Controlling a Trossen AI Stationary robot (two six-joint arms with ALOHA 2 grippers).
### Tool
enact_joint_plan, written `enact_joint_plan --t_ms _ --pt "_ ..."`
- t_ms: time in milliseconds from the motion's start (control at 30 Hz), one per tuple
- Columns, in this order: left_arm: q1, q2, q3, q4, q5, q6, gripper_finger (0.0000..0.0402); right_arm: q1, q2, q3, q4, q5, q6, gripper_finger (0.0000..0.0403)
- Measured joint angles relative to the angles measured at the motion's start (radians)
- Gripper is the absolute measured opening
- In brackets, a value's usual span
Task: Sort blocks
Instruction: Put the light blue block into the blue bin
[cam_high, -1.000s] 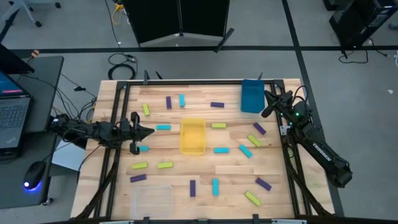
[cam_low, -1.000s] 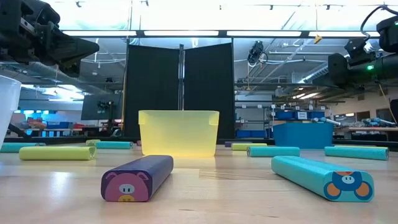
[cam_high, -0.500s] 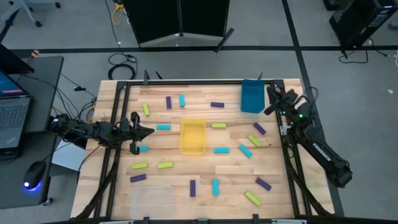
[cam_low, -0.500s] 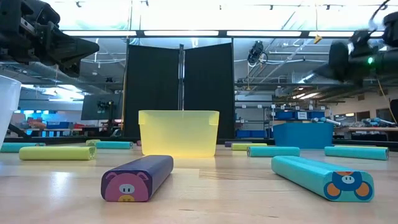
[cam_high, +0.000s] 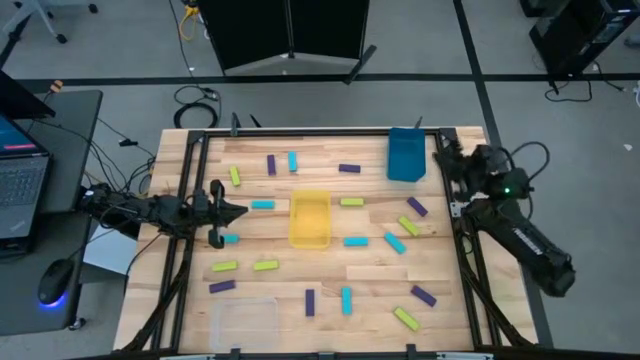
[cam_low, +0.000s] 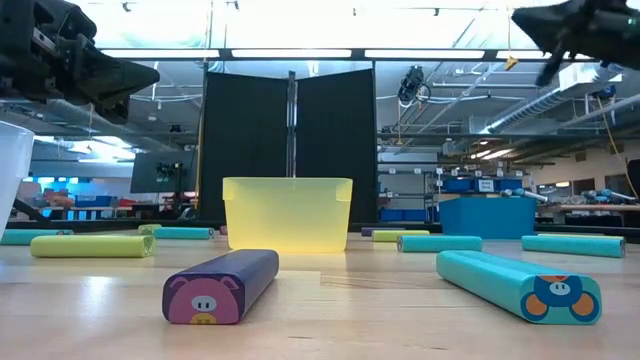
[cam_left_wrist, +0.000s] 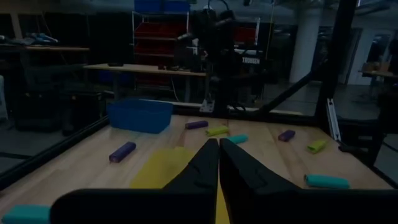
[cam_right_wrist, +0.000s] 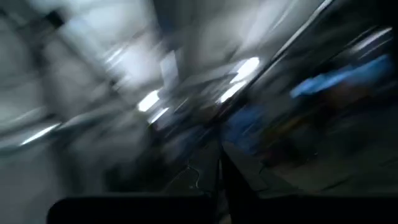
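Cyan (cam_high: 262, 204), yellow-green (cam_high: 351, 202) and purple (cam_high: 349, 168) blocks lie flat and scattered over the wooden table. In the low view, a purple block (cam_low: 220, 285) and a cyan block (cam_low: 520, 285) lie nearest. My left gripper (cam_high: 243, 211) hovers shut over the table's left part, pointing level toward the yellow bin; its fingers (cam_left_wrist: 219, 149) are closed together with nothing between them. My right gripper (cam_high: 442, 152) is raised at the far right corner beside the blue bin, shut and tipped upward, also seen high in the low view (cam_low: 545, 20). It holds nothing.
A yellow bin (cam_high: 310, 220) stands at the table's middle. A blue bin (cam_high: 405, 155) sits at the far right and a clear bin (cam_high: 245, 320) at the near left. Black frame rails (cam_high: 185, 200) run along the left and right sides. A laptop lies off the table's left.
My right gripper has risen beside the blue bin, tipped upward from about level and rolled about its own axis; its wrist view is smeared by the motion. No block has moved.
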Motion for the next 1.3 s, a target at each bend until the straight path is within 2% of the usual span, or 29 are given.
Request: enact_joint_plan --t_ms 100,233,333,467,533,600,633,733,767,833,933,1033,1133,1200,1300 --pt "0.000 0.000 0.000 0.075 -0.013 0.031 0.0023 0.082 0.093 0.050 0.004 -0.178 0.014 0.0030" --pt "0.000 0.000 0.000 0.167 -0.021 0.053 0.0023 0.234 0.239 0.078 0.001 -0.208 -0.032 0.0030" --pt "0.000 0.000 0.000 0.208 -0.021 0.047 0.0023 0.377 0.379 0.079 -0.013 -0.120 -0.142 0.0030" --pt "0.000 -0.001 0.000 0.227 -0.021 0.025 0.0023 0.536 0.569 0.078 0.001 0.060 -0.265 0.0030" --pt "0.000 0.000 0.000 0.226 -0.021 0.025 0.0023 0.577 0.652 0.077 0.086 0.177 -0.325 0.0030" --pt "0.000 -0.001 0.000 0.228 -0.021 0.027 0.0023 0.611 0.730 0.079 0.185 0.290 -0.314 0.0030" --pt "0.000 -0.001 0.000 0.230 -0.021 0.027 0.0023 0.621 0.763 0.079 0.220 0.299 -0.291 0.0030" --pt "0.000 0.000 0.000 0.242 -0.021 0.027 0.0023 0.633 0.825 0.118 0.237 0.157 -0.303 0.0030" --pt "0.000 -0.001 0.000 0.247 -0.021 0.027 0.0023 0.647 0.830 0.142 0.196 0.143 -0.303 0.0030" --pt "0.000 -0.001 0.000 0.249 -0.021 0.028 0.0023 0.693 0.835 0.193 0.023 0.209 -0.356 0.0030" --pt "0.000 0.000 0.000 0.247 -0.030 0.028 0.0023 0.783 0.839 0.303 -0.350 0.470 -0.483 0.0030" --pt "0.000 0.000 0.000 0.247 -0.072 0.029 0.0023 0.868 0.865 0.433 -0.669 0.730 -0.499 0.0030" --pt "0.000 0.000 0.000 0.246 -0.110 0.025 0.0023 0.961 0.910 0.518 -0.887 0.883 -0.405 0.0031" --pt "0.000 -0.001 0.000 0.246 -0.119 0.025 0.0023 1.024 0.935 0.542 -0.960 0.972 -0.305 0.0035" --pt "0.000 -0.001 0.000 0.244 -0.124 0.025 0.0023 1.120 0.988 0.532 -1.044 1.043 -0.150 0.0051"
